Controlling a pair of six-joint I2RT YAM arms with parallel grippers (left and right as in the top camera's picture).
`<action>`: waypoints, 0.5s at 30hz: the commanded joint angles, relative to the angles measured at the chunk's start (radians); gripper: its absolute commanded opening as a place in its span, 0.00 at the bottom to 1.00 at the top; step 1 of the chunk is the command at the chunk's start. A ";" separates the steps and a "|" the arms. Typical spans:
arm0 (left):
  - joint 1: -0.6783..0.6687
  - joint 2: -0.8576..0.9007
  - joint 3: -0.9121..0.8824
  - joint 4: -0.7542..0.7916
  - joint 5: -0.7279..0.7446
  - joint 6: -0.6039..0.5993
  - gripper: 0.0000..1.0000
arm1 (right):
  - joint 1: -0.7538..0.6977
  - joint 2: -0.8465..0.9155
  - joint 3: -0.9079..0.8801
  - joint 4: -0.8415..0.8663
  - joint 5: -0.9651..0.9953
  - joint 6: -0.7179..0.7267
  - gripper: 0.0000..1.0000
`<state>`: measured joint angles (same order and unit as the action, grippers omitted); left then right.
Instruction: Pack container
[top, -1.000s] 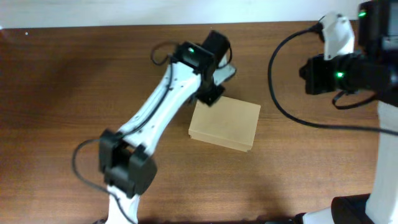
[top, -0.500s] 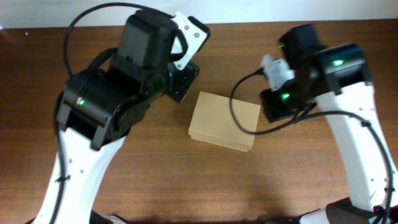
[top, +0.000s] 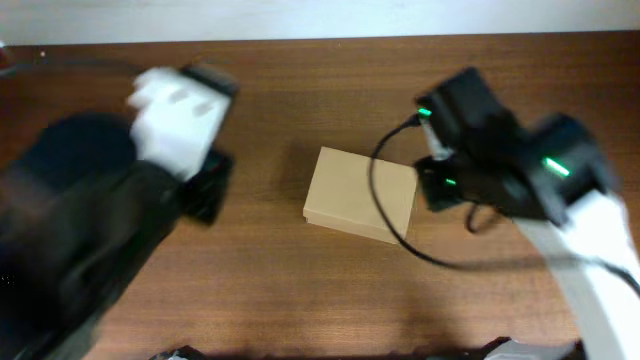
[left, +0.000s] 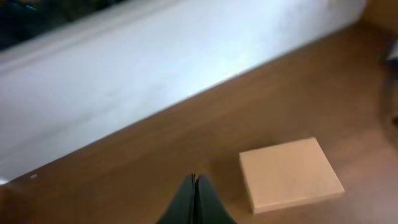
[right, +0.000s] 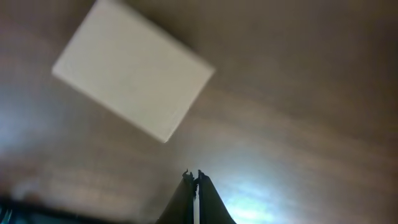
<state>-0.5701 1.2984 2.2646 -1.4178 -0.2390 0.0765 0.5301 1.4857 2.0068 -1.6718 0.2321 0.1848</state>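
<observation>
The container (top: 360, 194) is a tan cardboard box lying closed and flat at the middle of the brown table. It also shows in the left wrist view (left: 290, 173) and in the right wrist view (right: 134, 88). My left gripper (left: 194, 177) is shut and empty, high above the table to the left of the box. My right gripper (right: 192, 173) is shut and empty, raised to the right of the box. In the overhead view the left arm (top: 100, 220) is a large blur at the left and the right arm (top: 500, 170) is at the right; the fingers are hidden there.
A white wall (left: 155, 68) runs along the table's far edge. A black cable (top: 385, 215) from the right arm hangs over the box's right side. Bare wood (top: 300, 90) surrounds the box.
The left arm has risen and pulled away from the box, swinging out to the left toward the camera; the right came down a little and moved over to the box's right side. The box has not moved.
</observation>
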 joint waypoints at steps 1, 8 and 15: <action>-0.002 -0.084 0.001 -0.027 -0.100 -0.041 0.02 | 0.008 -0.138 0.054 0.000 0.185 0.069 0.04; -0.002 -0.227 0.001 -0.145 -0.227 -0.112 0.01 | 0.008 -0.330 0.054 -0.011 0.354 0.109 0.04; -0.002 -0.312 0.001 -0.200 -0.287 -0.119 0.02 | 0.006 -0.480 0.052 -0.027 0.429 0.137 0.04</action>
<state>-0.5701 1.0077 2.2669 -1.6058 -0.4622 -0.0204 0.5312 1.0435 2.0579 -1.6924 0.5816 0.2920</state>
